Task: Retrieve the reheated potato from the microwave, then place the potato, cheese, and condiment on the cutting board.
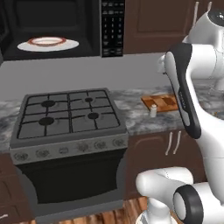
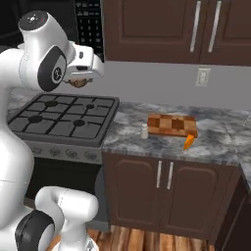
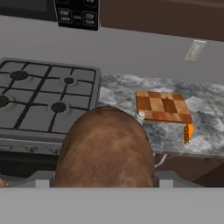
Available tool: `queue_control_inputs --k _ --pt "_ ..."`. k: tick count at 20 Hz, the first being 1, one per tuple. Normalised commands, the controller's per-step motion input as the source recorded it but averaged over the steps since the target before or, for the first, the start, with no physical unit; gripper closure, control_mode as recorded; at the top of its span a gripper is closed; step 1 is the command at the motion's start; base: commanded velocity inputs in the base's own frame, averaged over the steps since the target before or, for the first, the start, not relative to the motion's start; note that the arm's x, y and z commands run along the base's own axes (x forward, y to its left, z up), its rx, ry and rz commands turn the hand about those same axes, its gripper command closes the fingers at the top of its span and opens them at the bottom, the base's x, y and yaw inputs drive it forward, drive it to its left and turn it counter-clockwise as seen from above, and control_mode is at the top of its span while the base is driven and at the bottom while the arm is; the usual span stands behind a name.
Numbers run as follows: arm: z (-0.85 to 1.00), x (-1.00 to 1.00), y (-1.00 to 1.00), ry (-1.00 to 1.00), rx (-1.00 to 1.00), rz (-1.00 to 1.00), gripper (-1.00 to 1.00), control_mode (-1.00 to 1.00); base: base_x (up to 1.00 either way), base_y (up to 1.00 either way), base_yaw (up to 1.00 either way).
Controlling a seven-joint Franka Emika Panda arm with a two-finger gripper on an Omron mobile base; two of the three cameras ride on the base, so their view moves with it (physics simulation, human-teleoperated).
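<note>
My gripper (image 2: 76, 80) is shut on the potato (image 3: 105, 148), a dark brown lump, and holds it in the air above the stove's right edge. The potato (image 2: 76, 83) peeks out under the hand. The microwave (image 1: 52, 26) stands open at the upper left, with a red-rimmed plate (image 1: 47, 41) on its white turntable. To the right on the counter lies the cutting board (image 3: 162, 106) (image 2: 172, 125) (image 1: 162, 103). The off-white condiment (image 3: 140, 117) (image 2: 144, 131) (image 1: 153, 111) stands at the board's near left corner. The orange cheese (image 3: 188, 133) (image 2: 188, 141) wedge lies off its near right corner.
A black gas stove (image 1: 68, 113) (image 2: 61, 115) lies below the microwave, left of the marble counter (image 2: 127, 132). Dark cabinets (image 2: 157, 29) hang above the counter, with a wall outlet (image 2: 202, 77) behind the board.
</note>
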Motion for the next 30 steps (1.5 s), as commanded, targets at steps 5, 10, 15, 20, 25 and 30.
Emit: queue_control_inputs --k 5,10,15,20,25,30 --pt "0.0 0.0 0.0 0.0 0.0 0.0 1.0 1.0 0.47 -0.94 0.0" --pt "0.0 0.0 0.0 0.0 0.0 0.0 1.0 1.0 0.64 -0.55 0.01" --pt "0.0 0.0 0.0 0.0 0.0 0.0 1.0 1.0 0.63 -0.35 0.01" --pt "0.0 0.0 0.0 0.0 0.0 0.0 1.0 1.0 0.6 -0.31 0.02" --pt "0.0 0.0 0.0 0.0 0.0 0.0 1.0 1.0 0.51 -0.24 0.03" --pt "0.0 0.0 0.0 0.0 0.0 0.0 1.0 1.0 0.5 -0.11 0.03"
